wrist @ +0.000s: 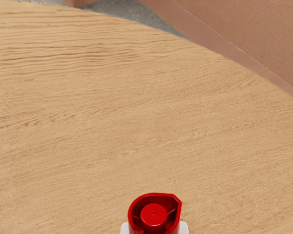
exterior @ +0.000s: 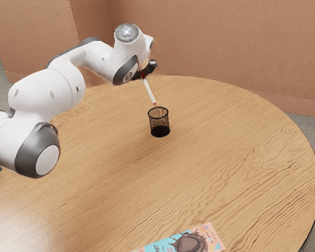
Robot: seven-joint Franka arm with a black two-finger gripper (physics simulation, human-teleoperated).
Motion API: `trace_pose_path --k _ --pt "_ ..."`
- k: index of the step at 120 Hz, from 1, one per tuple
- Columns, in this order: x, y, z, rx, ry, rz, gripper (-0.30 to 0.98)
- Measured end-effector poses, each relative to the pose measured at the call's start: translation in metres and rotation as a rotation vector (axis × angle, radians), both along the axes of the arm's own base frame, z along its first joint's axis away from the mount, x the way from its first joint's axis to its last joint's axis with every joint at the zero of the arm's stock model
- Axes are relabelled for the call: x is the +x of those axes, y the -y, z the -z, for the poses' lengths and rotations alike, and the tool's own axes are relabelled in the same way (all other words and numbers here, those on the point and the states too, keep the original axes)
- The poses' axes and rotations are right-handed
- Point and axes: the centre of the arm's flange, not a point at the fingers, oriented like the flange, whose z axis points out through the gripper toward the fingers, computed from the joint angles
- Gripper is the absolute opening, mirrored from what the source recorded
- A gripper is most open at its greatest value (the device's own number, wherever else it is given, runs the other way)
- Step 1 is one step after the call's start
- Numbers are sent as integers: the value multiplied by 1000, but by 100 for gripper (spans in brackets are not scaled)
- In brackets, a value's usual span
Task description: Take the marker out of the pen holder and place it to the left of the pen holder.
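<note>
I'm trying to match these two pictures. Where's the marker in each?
Exterior view: upper middle; the marker slants down from the pincer toward the pen cup.
Wrist view: lower edge, near the middle, its red end showing.
Shared landmark: the wooden table, its curved edge near the brown wall.

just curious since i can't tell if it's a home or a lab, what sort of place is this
Probably a plain, simulated room, home or office unclear: a round-edged wooden table, bare brownish walls and a grey floor.
</note>
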Motion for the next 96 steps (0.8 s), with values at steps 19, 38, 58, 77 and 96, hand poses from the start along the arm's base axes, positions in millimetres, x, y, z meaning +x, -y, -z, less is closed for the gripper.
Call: trace_pose_path --k 19,38,58,77,96 --pt "-26 -63 -24 51 -176 -179 -10" --pt "-53 -115 -11 21 -379 -335 -10" --pt "-86 -140 4 -44 -585 -438 -10" --pt "-121 -182 18 -153 -775 -506 -10" --pt "-142 -192 43 -205 -969 -482 -10"
